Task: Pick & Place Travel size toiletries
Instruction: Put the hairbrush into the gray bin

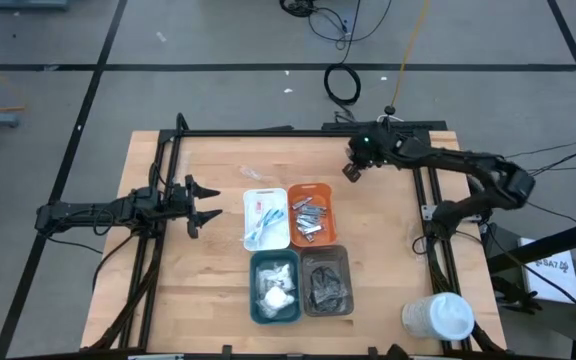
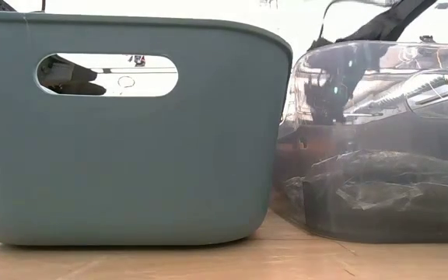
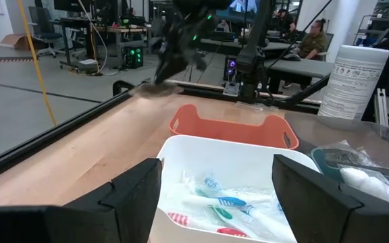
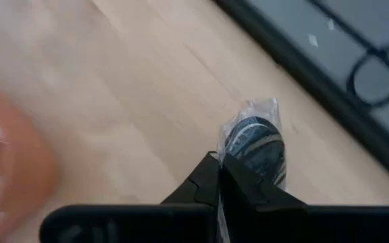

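My right gripper (image 1: 352,172) hovers over the table just beyond the orange tray's (image 1: 311,214) far right corner. It is shut on a dark grey roundish piece in clear wrap (image 4: 254,144). My left gripper (image 1: 204,201) is open and level, left of the white tray (image 1: 266,219). In the left wrist view its fingers (image 3: 216,170) frame that tray, which holds pink and blue wrapped sticks (image 3: 229,204). The orange tray holds silver pieces (image 1: 309,218). White sachets (image 1: 275,287) lie in the teal tray, dark pieces (image 1: 326,284) in the grey tray. One clear-wrapped item (image 1: 254,175) lies on the table beyond the white tray. My right gripper pinches the grey piece's clear wrap at its edge (image 4: 229,156) between its two shut fingertips, pointing down at the table. The piece sticks out past the fingertips and appears lifted clear of the wood.
The four trays sit in a two-by-two block at mid-table. A big white translucent cup (image 1: 439,318) stands at the near right corner. Black frame rails (image 1: 298,131) run along the far and side edges. The teal tray (image 2: 123,132) and grey tray (image 2: 379,148) fill the low view.
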Tool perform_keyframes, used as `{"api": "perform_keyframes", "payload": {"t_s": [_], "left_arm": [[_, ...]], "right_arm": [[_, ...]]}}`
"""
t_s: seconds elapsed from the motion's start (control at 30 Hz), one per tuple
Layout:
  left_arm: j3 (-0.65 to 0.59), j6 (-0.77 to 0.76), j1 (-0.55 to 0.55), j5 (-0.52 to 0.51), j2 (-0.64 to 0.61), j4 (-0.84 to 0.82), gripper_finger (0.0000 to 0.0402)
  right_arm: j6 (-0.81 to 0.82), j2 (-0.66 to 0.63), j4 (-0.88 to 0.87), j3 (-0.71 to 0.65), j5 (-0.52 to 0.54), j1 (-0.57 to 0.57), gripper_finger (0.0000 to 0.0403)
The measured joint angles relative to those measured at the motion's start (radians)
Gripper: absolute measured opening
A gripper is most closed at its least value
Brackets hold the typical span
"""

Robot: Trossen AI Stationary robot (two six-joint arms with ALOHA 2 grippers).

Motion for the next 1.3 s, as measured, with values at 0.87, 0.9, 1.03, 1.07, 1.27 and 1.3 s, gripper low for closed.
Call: {"api": "perform_keyframes", "payload": {"t_s": [0.87, 0.9, 1.03, 1.07, 1.27, 1.3], "left_arm": [[0.000, 0.000, 0.000, 0.000, 0.000, 0.000, 0.0274], [0.000, 0.000, 0.000, 0.000, 0.000, 0.000, 0.0273], [0.000, 0.000, 0.000, 0.000, 0.000, 0.000, 0.0274], [0.000, 0.000, 0.000, 0.000, 0.000, 0.000, 0.0274], [0.000, 0.000, 0.000, 0.000, 0.000, -0.001, 0.0273], [0.000, 0.000, 0.000, 0.000, 0.000, -0.001, 0.0274]], "right_arm": [[0.121, -0.242, 0.133, 0.001, -0.337, 0.747, 0.0000], [0.123, -0.229, 0.144, 0.002, -0.337, 0.780, 0.0000], [0.122, -0.175, 0.172, 0.001, -0.338, 0.906, 0.0000], [0.116, -0.162, 0.183, 0.002, -0.338, 0.931, 0.0000], [0.097, -0.087, 0.223, 0.001, -0.337, 1.003, 0.0000], [0.097, -0.080, 0.234, 0.001, -0.337, 1.003, 0.0000]]}}
